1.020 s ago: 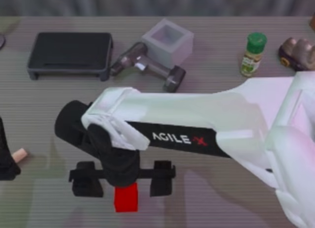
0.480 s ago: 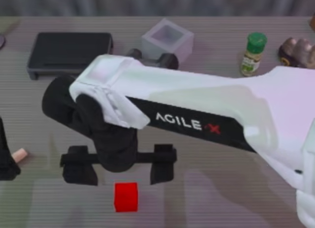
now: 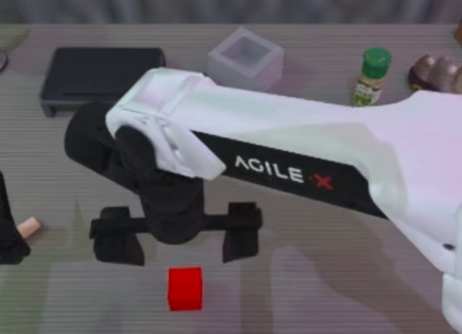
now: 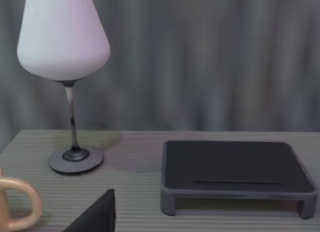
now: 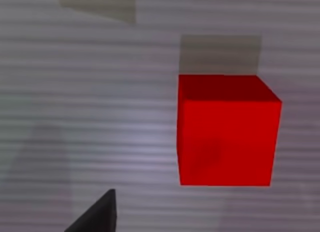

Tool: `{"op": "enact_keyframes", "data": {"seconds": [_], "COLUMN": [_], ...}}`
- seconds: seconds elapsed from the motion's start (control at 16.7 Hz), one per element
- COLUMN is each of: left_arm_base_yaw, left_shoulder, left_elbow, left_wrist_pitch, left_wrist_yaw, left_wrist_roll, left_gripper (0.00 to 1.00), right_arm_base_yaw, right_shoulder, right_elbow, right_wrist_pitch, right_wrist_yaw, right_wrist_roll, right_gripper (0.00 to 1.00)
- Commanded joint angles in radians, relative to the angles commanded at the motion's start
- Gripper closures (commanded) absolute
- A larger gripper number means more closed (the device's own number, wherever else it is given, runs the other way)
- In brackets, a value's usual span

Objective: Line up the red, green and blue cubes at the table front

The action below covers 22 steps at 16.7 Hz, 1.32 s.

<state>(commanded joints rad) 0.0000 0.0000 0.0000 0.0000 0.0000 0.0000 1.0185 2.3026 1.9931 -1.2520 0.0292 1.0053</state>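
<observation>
Hovering above the front of the surface (image 3: 303,276), the right gripper (image 3: 177,236) has its two black fingers spread wide and holds nothing. The red cube (image 3: 185,288) sits on the surface just in front of the gap between those fingers, clear of both, near the front edge and somewhat left of centre in the top view. In the right wrist view the red cube (image 5: 227,132) stands squarely on the striped surface with its shadow behind it, and a dark fingertip (image 5: 95,214) shows at the picture's edge, apart from the cube. The right arm (image 3: 303,168), white with a black band lettered AgileX, reaches in from the right side across the middle of the surface. Behind it, at the back, stand a pale lilac hollow box (image 3: 245,58), a black flat tray (image 3: 101,78) to the box's left, and a green-capped bottle (image 3: 372,78) towards the right. The left gripper (image 3: 9,236) is parked at the left edge; whether its fingers are apart I cannot tell. Beside it lies a small pinkish thing (image 3: 29,226). The left wrist view shows a wine glass (image 4: 67,76), the black tray, and part of a cream mug handle (image 4: 20,204). The green and blue cubes do not show.
</observation>
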Motion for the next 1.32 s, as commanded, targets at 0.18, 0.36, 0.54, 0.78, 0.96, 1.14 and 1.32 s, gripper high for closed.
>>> {"op": "enact_keyframes", "data": {"seconds": [0.18,0.36,0.54,0.78,0.96,1.14,1.32], "left_arm_base_yaw": [0.0,0.0,0.0,0.0,0.0,0.0,0.0], "left_shoulder": [0.0,0.0,0.0,0.0,0.0,0.0,0.0], "left_elbow": [0.0,0.0,0.0,0.0,0.0,0.0,0.0], "left_wrist_pitch": [0.0,0.0,0.0,0.0,0.0,0.0,0.0], "left_wrist_yaw": [0.0,0.0,0.0,0.0,0.0,0.0,0.0], "left_wrist_roll": [0.0,0.0,0.0,0.0,0.0,0.0,0.0], "left_gripper": [0.0,0.0,0.0,0.0,0.0,0.0,0.0], "right_arm_base_yaw": [-0.062,-0.16,-0.28,-0.447,-0.559,-0.642,-0.675], "right_shoulder": [-0.013,-0.036,-0.065,-0.108,-0.143,-0.177,-0.192], "right_elbow": [-0.028,-0.077,-0.144,-0.24,-0.304,-0.349,-0.366], "right_wrist_pitch": [0.014,0.035,0.06,0.096,0.125,0.153,0.165], "right_wrist_yaw": [-0.001,-0.005,-0.012,-0.022,-0.025,-0.027,-0.027], "right_wrist_roll": [-0.125,-0.322,-0.572,-0.952,-1.19,-1.336,-1.388], "right_gripper": [0.0,0.0,0.0,0.0,0.0,0.0,0.0]}}
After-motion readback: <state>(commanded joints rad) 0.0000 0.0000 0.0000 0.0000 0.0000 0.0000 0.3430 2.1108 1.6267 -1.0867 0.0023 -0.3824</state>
